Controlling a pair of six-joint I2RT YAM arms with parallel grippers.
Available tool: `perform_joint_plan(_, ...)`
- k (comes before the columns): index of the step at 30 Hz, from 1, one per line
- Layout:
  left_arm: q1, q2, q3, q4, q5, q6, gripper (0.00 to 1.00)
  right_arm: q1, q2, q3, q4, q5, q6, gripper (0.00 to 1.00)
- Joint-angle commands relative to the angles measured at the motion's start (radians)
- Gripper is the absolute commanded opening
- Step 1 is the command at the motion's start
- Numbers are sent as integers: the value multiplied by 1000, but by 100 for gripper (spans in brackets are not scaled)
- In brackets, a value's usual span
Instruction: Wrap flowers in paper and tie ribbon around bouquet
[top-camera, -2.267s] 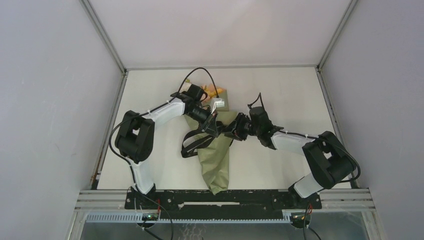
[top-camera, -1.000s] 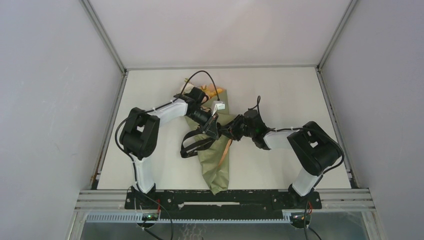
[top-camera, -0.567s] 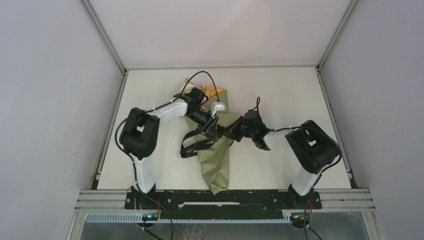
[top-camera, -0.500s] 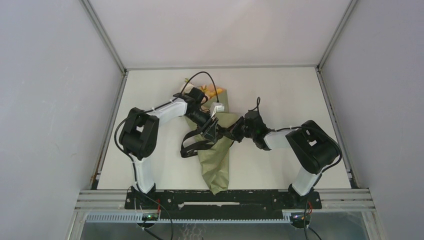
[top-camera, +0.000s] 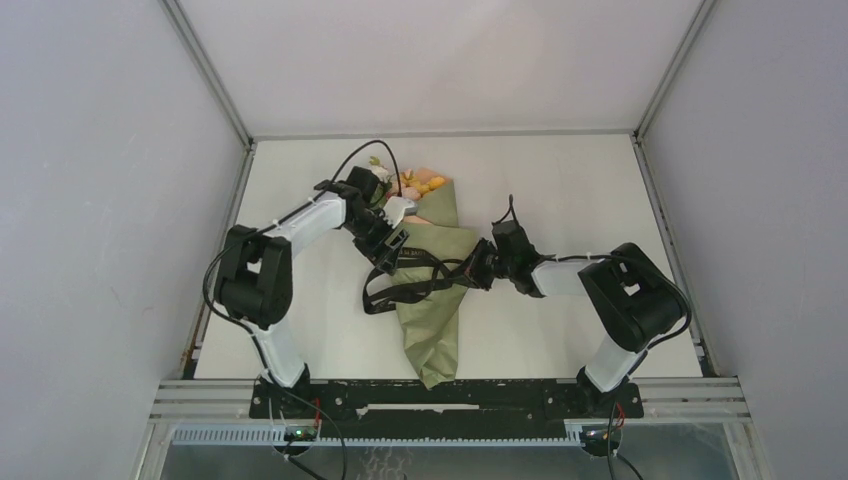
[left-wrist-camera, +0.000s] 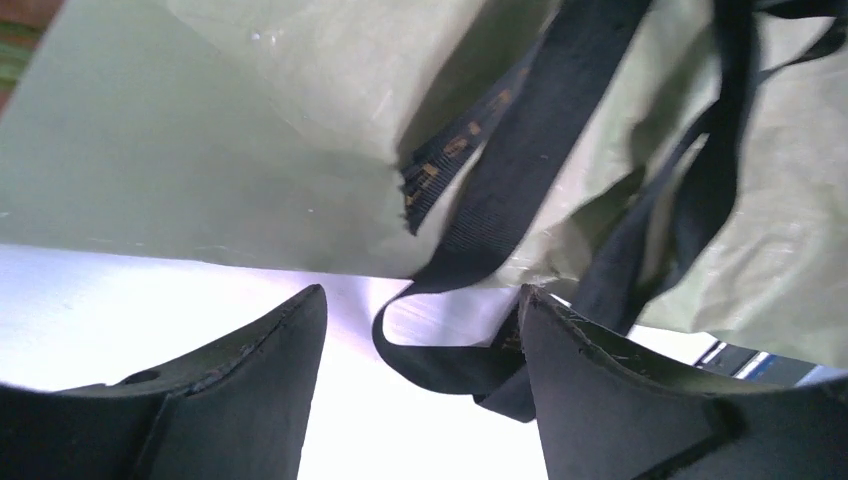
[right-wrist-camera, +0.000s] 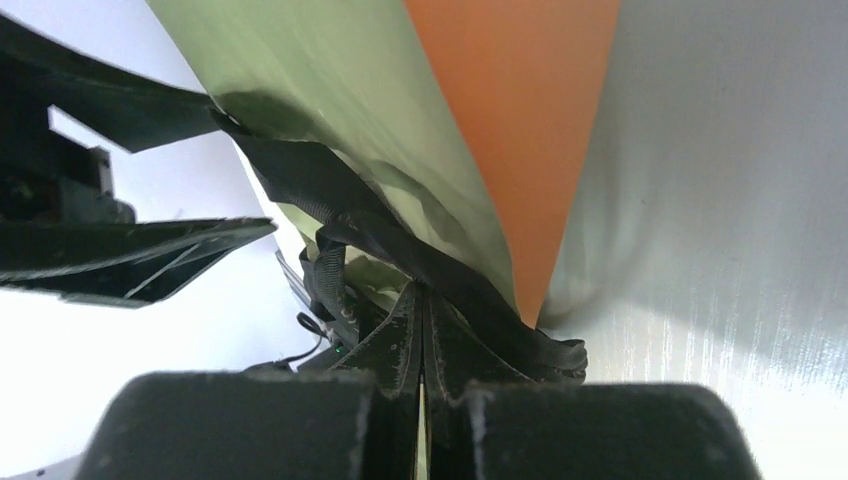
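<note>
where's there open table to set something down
Bare table far right, between the bouquet and the table's right edge; also near-left, beside the bouquet's tip. Crowded mid-table, where the ribbon crosses the bouquet.

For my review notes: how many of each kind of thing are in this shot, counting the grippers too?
Paper-wrapped bouquet: 1
Black ribbon: 1
Grippers: 2 (left gripper open, right gripper shut on the ribbon)
Total: 4
</note>
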Motion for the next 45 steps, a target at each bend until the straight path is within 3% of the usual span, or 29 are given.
perform_joint_plan(1, -9, 31, -31, 65, -92, -25, 76, -1, -30, 66, -50, -39, -77, 0)
perform_joint_plan(5, -11, 76, -29, 56, -71, -11, 74, -2, -36, 94, -102, -47, -114, 0)
perform_joint_plan(8, -11, 95, -44, 56, -66, -5, 63, -3, -38, 117, -143, -63, -148, 0)
perform_joint_plan(10, -11, 96, -48, 60, -69, -7, 42, -8, -38, 138, -185, -79, -179, 0)
perform_joint_plan(12, -8, 81, -52, 60, -55, -9, 9, -18, -42, 157, -234, -93, -212, 0)
perform_joint_plan(13, -4, 66, -54, 60, -49, -10, 1, -24, -47, 167, -261, -99, -232, 0)
perform_joint_plan(25, 51, -77, -36, -28, 74, 4, 0, -109, -104, 305, -669, -252, -558, 0)
perform_joint_plan(32, 72, -42, -34, -38, 141, 15, 15, -110, -95, 307, -590, -341, -547, 0)
perform_joint_plan(38, 75, -15, -43, -10, 62, 5, 25, -79, -44, 321, -583, -342, -549, 0)
perform_joint_plan(40, 77, -13, -45, -11, 37, 3, 17, -78, -37, 319, -585, -340, -550, 0)
perform_joint_plan(42, 82, -22, -47, -17, 33, 1, 2, -80, -40, 321, -583, -344, -552, 0)
perform_joint_plan(45, 91, -48, -54, -12, 42, -5, 0, -85, -48, 322, -592, -353, -563, 0)
